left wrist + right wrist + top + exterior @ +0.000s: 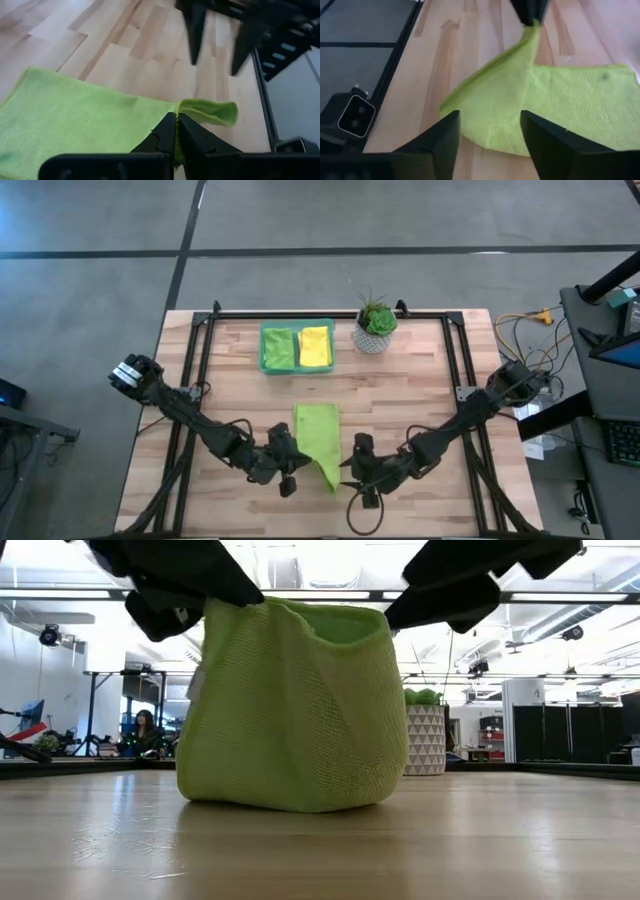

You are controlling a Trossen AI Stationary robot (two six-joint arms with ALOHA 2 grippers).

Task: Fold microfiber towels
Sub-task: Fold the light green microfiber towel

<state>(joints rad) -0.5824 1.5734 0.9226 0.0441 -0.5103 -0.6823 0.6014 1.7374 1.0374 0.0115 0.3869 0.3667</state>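
From the high view we see a lime green microfiber towel (318,438) lying on the light wooden butcher-block table (420,395), at about 6 o'clock from the table's middle. The left gripper (291,470) sits at the towel's 8 o'clock and the right gripper (357,472) at its 4 o'clock, and a translucent green rectangular plastic tray (296,366) at 12 o'clock holds a second lime green towel (279,348) beside a yellow towel (315,346), with a small potted plant in a white patterned pot (375,326) at the tray's 3 o'clock. In the low view we find the lime towel (292,705) lifted into a pouch under both dark arms. In the left wrist view we see that gripper (175,131) pinched closed on the towel's edge (90,117). In the right wrist view we see its gripper (490,131) spread wide, gripping nothing, just above the towel (545,102).
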